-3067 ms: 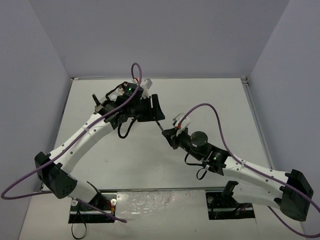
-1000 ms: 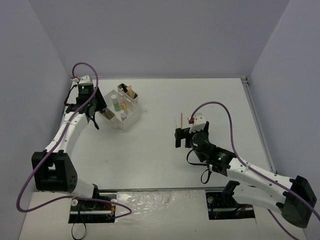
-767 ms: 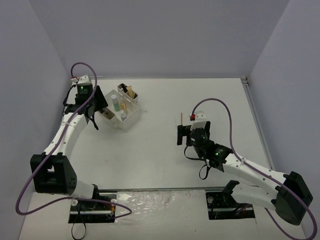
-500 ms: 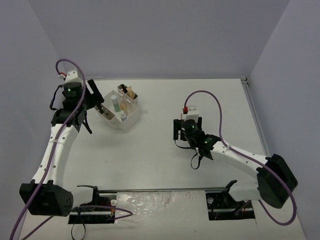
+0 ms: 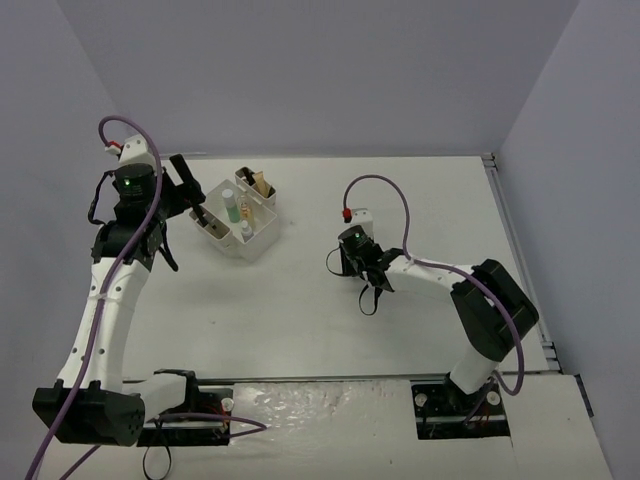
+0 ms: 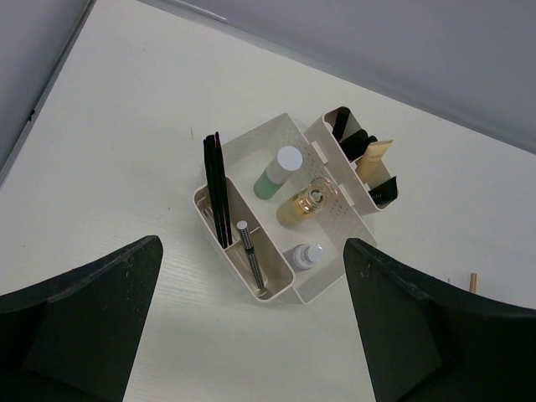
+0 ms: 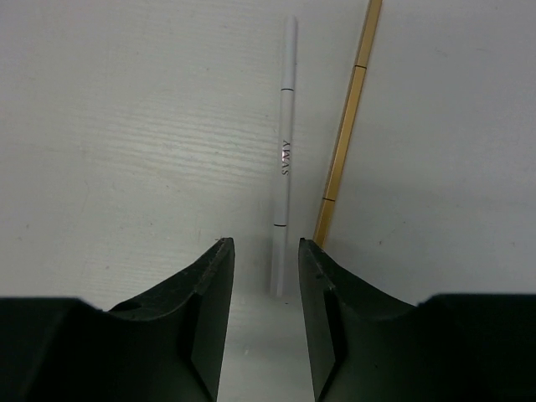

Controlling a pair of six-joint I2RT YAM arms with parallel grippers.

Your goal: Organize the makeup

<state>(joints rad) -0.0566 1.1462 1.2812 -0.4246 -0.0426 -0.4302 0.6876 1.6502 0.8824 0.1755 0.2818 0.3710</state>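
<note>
The right pincer (image 7: 265,251), jaws narrowly apart, straddles one end of a white makeup pencil (image 7: 286,151) lying flat on the bench (image 7: 126,126). The pencil's long axis runs straight ahead between the jaws, and a gold pencil (image 7: 347,126) lies just beside it. The left pincer (image 6: 251,251), wide apart, hangs over the far-left organiser box (image 6: 276,127).

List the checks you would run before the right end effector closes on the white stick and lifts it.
1. White stick lies between the fingers of the right end effector: ok.
2. Fingers touching the stick: not ok, gaps show on both sides.
3. Gold stick outside the grip: ok, though its end lies close beside one finger.
4. Left end effector open and holding nothing: ok.
5. White box upright, ready to receive: ok.
</note>
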